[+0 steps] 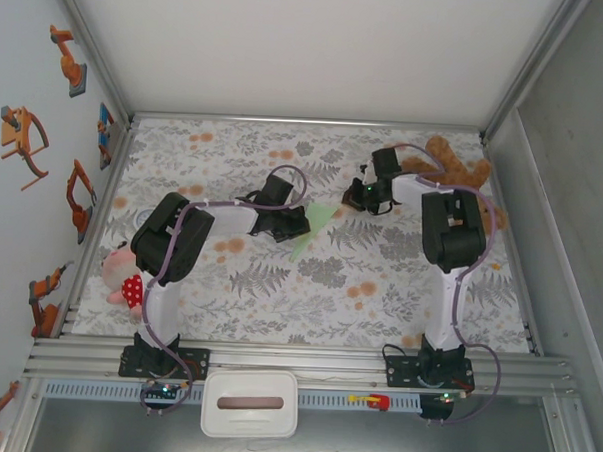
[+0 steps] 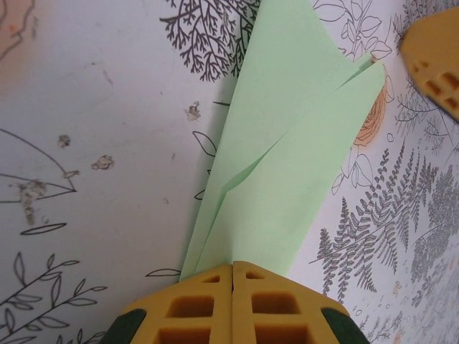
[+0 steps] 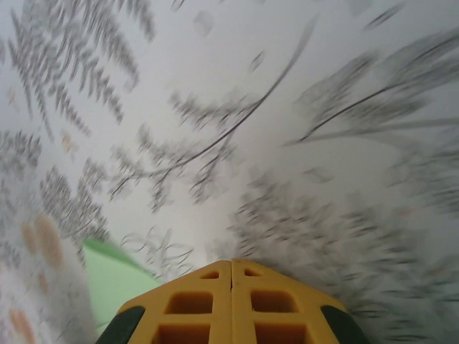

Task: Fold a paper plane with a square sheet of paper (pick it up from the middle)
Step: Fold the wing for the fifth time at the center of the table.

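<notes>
The paper plane (image 1: pixel 307 243) lies diagonally, narrow nose pointing near-left.

Lit softly and evenly from above in the overhead view; throws only faint, short shadows under the arms onto the tablecloth (image 1: pixel 379 279); shows no glare or hot spots; renders small details coarsely but without blur; looks bright and crisp in the left wrist view, with thin soft shadow lines along the folds of the paper (image 2: pixel 287 158); goes slightly soft on the yellow fingers (image 2: pixel 276 281) at the bottom edge; smears heavily in the right wrist view, streaking the fern print and blurring the green corner; washes the white cloth pale there.
</notes>
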`<state>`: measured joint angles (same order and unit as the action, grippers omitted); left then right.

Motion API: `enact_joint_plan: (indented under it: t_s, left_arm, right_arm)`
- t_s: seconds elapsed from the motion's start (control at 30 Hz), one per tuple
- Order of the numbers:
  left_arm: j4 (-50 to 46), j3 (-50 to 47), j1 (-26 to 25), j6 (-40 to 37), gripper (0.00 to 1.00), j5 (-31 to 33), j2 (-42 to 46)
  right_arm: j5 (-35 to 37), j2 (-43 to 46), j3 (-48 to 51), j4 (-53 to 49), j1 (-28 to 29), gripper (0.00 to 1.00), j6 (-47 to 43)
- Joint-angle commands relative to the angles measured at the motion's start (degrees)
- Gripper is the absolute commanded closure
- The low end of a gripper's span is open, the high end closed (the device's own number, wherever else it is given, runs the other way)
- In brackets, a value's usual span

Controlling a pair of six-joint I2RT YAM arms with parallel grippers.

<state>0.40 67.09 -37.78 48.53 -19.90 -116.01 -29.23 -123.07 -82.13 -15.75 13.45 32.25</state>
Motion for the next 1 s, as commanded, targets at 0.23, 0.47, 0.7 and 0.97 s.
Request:
enact_joint_plan:
  t_s: [0.23, 0.47, 0.7, 0.97]
  left_arm:
    - [-9.88, -0.13, 0.71, -1.78, 1.00, 1.39, -1.72]
    - [-8.69, 0.80, 0.74, -1.67, 0.97, -0.71, 0.27]
    - [-4.81, 0.77, 0.51, -3.15, 0.95, -4.44, 2.61]
    - [-2.16, 2.63, -0.71, -4.07, 0.94, -5.74, 0.65]
  right_arm:
    - [-4.86, 9.25, 8.65, 6.47, 4.70, 0.99, 2.42]
    - [-6.75, 5.82, 9.10, 7.31, 8.85, 1.00, 4.65]
    - [-5.58, 1.66, 7.82, 4.66, 8.89, 1.00, 4.02]
    - [-4.40, -0.04, 7.86, 2.42, 8.89, 1.00, 2.86]
